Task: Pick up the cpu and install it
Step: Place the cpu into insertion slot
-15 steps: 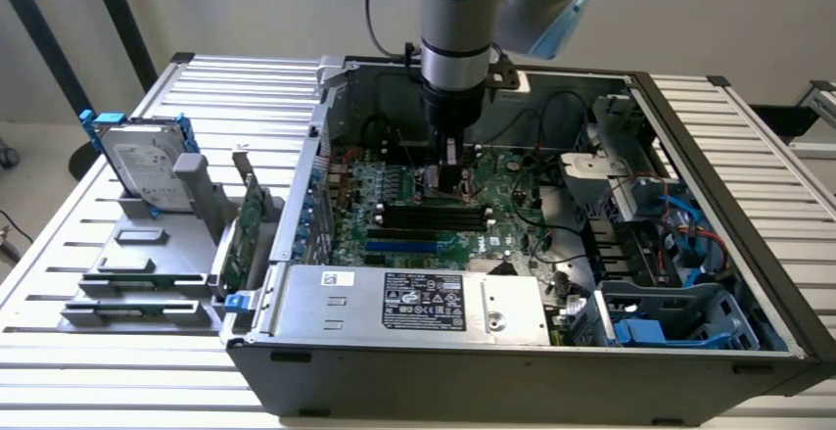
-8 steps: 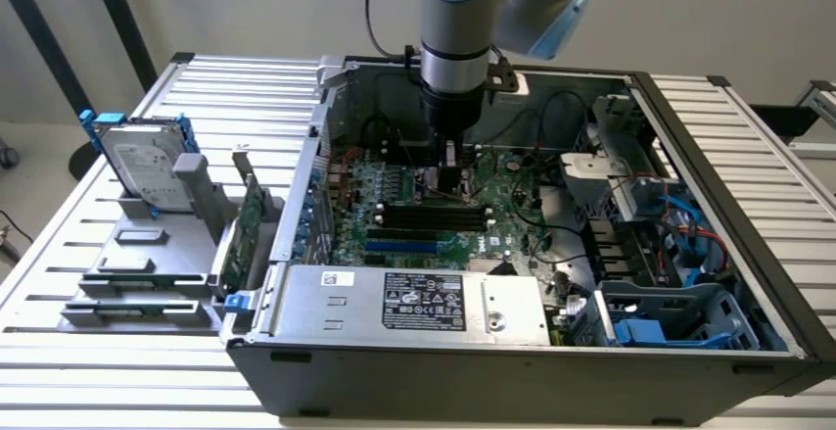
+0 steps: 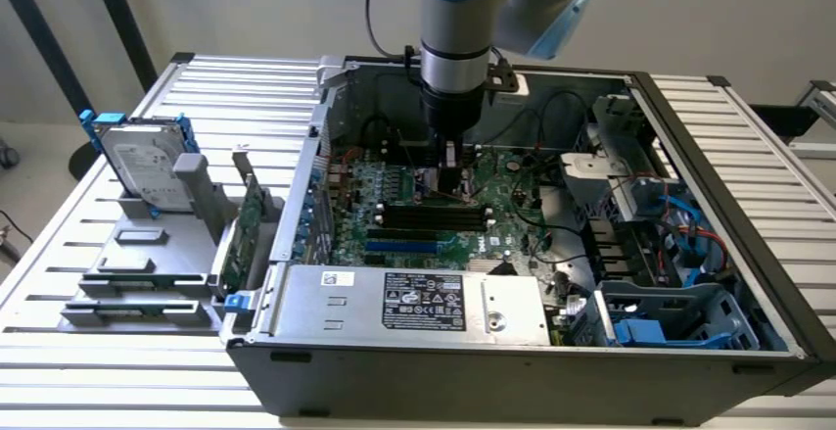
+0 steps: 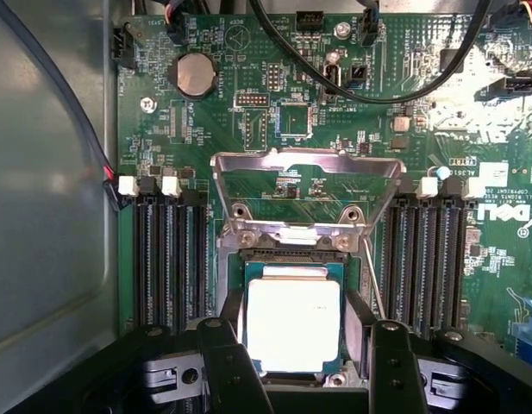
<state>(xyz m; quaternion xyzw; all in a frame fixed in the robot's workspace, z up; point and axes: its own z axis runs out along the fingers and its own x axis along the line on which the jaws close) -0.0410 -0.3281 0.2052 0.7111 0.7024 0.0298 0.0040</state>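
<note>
— Where is the small, flat, square cpu [image 4: 293, 323] with the silvery-grey metal top being seen?

— It is being seen lying level in the socket opening of the green motherboard [image 4: 179, 129], inside the open grey metal computer case [image 3: 731, 136]. Whether it is fully seated cannot be told.

— How is the black gripper [image 3: 451, 187] being carried?

— It is being held straight down into the case on the grey arm. Its two black fingers [image 4: 231, 345] are being kept wide and are being pressed against two opposite edges of the cpu, so the chip is being pinched between them.

— What is crowding those edges?

— The bright metal hinged load plate [image 4: 307, 185] is being kept raised at the socket's edge on the side away from the gripper's body. Black memory slots [image 4: 166, 259] are lying just beside each finger, one bank on either side. Only narrow gaps are being left there.

— And higher up?

— Black cables [image 4: 334, 86] are looping over the board beyond the plate, well apart from the cpu. In the exterior view, open room is being left above the board around the arm, bounded by the case walls.

— Outside the case?

— A silver rectangular hard drive with blue rails [image 3: 141, 170] and a long green circuit card [image 3: 235, 244] are standing in a grey holder on the exterior view's left.
</note>
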